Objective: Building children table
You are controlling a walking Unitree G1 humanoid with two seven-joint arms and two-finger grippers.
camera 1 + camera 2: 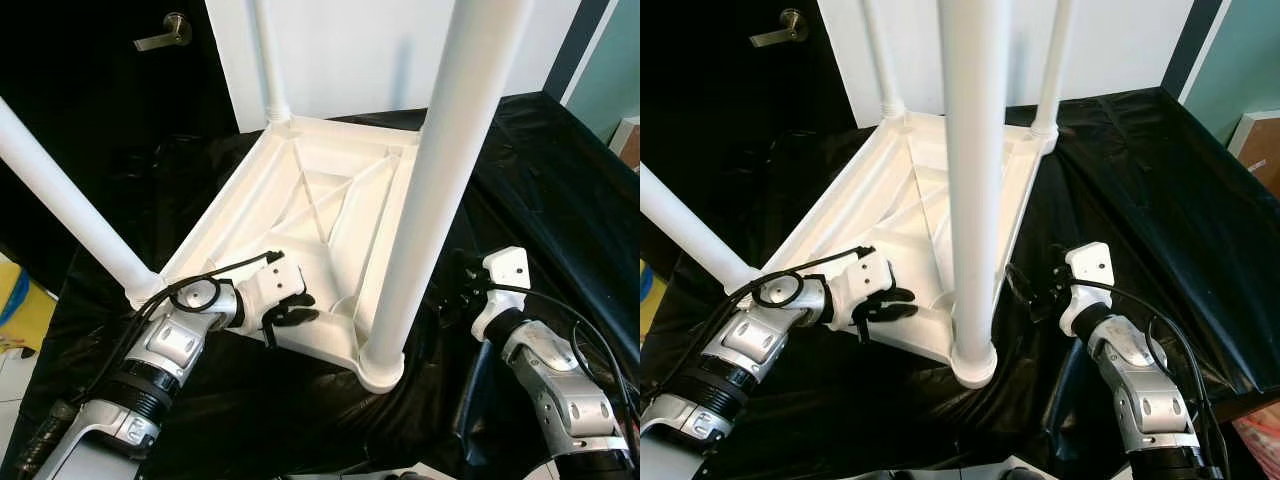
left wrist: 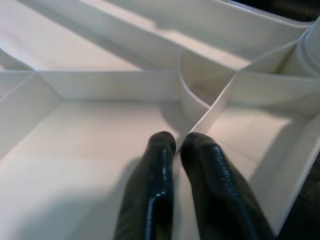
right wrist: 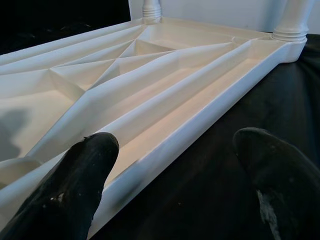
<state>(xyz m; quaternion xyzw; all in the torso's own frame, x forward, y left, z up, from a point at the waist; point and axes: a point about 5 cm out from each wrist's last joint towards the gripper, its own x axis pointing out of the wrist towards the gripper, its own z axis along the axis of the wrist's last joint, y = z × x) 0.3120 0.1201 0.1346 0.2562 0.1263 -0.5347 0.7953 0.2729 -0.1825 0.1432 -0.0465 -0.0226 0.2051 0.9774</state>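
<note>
A white plastic children's table (image 1: pixel 330 200) lies upside down on a black cloth. Its legs stand up: a near one (image 1: pixel 440 170), a left one (image 1: pixel 70 200) and far ones (image 1: pixel 880 60) (image 1: pixel 1055 60). My left gripper (image 1: pixel 290 310) reaches over the near rim into the ribbed underside. In the left wrist view its fingers (image 2: pixel 160 150) are shut on a thin rib (image 2: pixel 210 107). My right gripper (image 1: pixel 1035 290) hovers low over the cloth just outside the table's right edge (image 3: pixel 200 125). It stands open, with nothing between its fingers (image 3: pixel 90 155).
The black cloth (image 1: pixel 540 170) covers the work surface all round the table. A dark door with a metal handle (image 1: pixel 165 35) is at the back left, beside a white wall. A yellow thing (image 1: pixel 20 300) lies at the left edge and a box (image 1: pixel 630 140) at the far right.
</note>
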